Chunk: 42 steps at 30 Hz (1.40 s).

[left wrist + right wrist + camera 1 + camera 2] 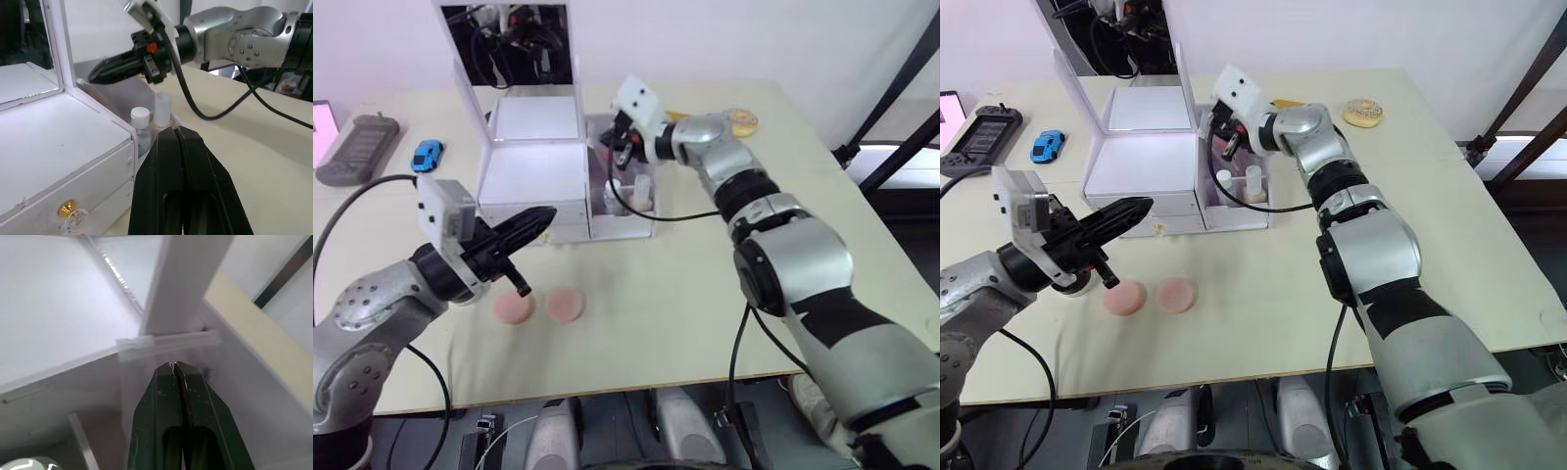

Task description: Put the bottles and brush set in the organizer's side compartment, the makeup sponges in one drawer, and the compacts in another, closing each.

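Note:
The white organizer (1141, 162) stands with its mirror lid upright. Both bottles, one white-capped (140, 115) and one with a clear cap (162, 105), stand in the side compartment (1244, 217). My right gripper (96, 76) hovers shut over that compartment. The clear top edge of the brush set (166, 343) lies just past its tips, and I cannot tell whether it is pinched. Two pink makeup sponges (1123, 299) (1175, 294) lie on the table in front. My left gripper (546, 213) is shut and empty above them, by the drawer fronts (67, 209). A compact is partly in view under my left gripper.
A blue toy car (427, 153) and a grey game controller (357, 149) lie left of the organizer. A round yellowish item (741, 121) sits at the back right. My right arm's cable hangs beside the compartment.

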Each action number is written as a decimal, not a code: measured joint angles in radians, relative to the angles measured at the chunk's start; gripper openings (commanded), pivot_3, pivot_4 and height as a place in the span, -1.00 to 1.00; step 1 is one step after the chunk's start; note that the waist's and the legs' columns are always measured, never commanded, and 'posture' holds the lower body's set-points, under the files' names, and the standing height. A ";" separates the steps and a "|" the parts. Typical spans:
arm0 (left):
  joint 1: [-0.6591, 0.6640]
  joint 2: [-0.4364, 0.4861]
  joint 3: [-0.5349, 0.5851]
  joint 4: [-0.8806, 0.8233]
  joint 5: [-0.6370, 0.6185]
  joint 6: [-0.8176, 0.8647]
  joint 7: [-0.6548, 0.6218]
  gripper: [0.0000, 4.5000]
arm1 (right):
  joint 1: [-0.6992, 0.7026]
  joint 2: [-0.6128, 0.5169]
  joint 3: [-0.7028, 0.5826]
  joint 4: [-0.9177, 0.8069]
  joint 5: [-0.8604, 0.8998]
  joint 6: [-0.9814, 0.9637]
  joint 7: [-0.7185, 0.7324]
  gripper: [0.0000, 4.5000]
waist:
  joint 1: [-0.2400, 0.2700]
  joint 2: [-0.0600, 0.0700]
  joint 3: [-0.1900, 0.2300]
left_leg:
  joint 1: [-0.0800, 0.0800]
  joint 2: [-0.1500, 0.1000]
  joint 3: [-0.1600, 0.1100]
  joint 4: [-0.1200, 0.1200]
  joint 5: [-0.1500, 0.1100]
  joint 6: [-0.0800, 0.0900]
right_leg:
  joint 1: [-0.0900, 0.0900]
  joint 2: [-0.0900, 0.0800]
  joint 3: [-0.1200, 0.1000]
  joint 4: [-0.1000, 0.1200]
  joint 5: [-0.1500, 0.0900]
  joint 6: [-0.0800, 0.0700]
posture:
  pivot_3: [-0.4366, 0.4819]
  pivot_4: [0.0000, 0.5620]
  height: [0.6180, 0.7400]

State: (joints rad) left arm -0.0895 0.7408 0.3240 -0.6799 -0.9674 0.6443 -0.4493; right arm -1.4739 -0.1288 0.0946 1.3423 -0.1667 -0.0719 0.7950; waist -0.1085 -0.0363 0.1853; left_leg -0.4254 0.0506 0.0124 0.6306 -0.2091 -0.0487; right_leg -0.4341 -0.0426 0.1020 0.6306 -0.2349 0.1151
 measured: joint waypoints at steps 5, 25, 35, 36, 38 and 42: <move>-0.004 -0.005 -0.013 -0.004 0.004 0.000 0.011 -1.00 | 0.005 0.008 0.036 0.010 -0.058 0.027 -0.042 -0.97 | 0.006 0.000 0.000 | 0.000 0.000 0.000 0.000 0.000 0.000 | 0.000 0.000 0.000 0.000 0.000 0.000 | -0.05 -0.47 0.97; 0.002 0.007 0.013 0.032 0.021 -0.002 -0.037 -1.00 | -0.109 -0.123 -0.161 -0.034 0.113 0.089 0.134 -0.97 | 0.009 0.000 0.000 | 0.000 0.000 -0.001 -0.001 0.000 0.000 | 0.000 0.000 -0.001 -0.001 0.000 0.000 | -0.05 -0.47 0.97; 0.040 0.056 0.111 0.168 0.076 -0.033 -0.158 -0.89 | 0.132 -0.357 -0.201 -0.327 0.250 0.204 0.461 -0.87 | 0.011 0.001 0.001 | 0.000 0.000 0.000 -0.001 0.000 0.000 | 0.000 -0.001 -0.001 -0.001 -0.001 0.001 | -0.05 -0.47 0.97; 0.056 0.056 0.124 0.187 0.088 -0.044 -0.173 -0.77 | 0.179 -0.379 -0.203 -0.381 0.267 0.231 0.475 -0.74 | 0.011 0.001 0.001 | 0.000 0.000 0.000 -0.001 0.000 0.000 | 0.000 -0.001 -0.001 -0.001 -0.001 0.001 | -0.05 -0.47 0.97; 0.100 0.056 0.156 0.234 0.112 -0.072 -0.223 -0.41 | 0.306 -0.437 -0.226 -0.538 0.310 0.290 0.484 -0.38 | 0.012 0.001 0.001 | 0.000 0.000 0.000 -0.003 0.000 0.000 | -0.001 -0.001 -0.001 -0.001 -0.001 0.001 | -0.05 -0.47 0.97; 0.203 0.057 0.255 0.379 0.187 -0.156 -0.311 0.49 | 0.615 -0.565 -0.293 -0.799 0.377 0.368 0.472 0.51 | 0.015 0.002 0.001 | 0.000 0.000 0.001 -0.004 0.000 0.000 | -0.002 -0.001 -0.001 0.000 -0.003 0.001 | -0.05 -0.47 0.97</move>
State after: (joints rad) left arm 0.1136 0.7974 0.5787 -0.3010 -0.7800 0.4881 -0.7605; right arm -0.8591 -0.6933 -0.1988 0.5436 0.2098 0.2961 1.2672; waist -0.0937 -0.0347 0.1864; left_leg -0.4257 0.0504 0.0135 0.6269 -0.2093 -0.0486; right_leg -0.4363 -0.0437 0.1015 0.6304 -0.2381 0.1161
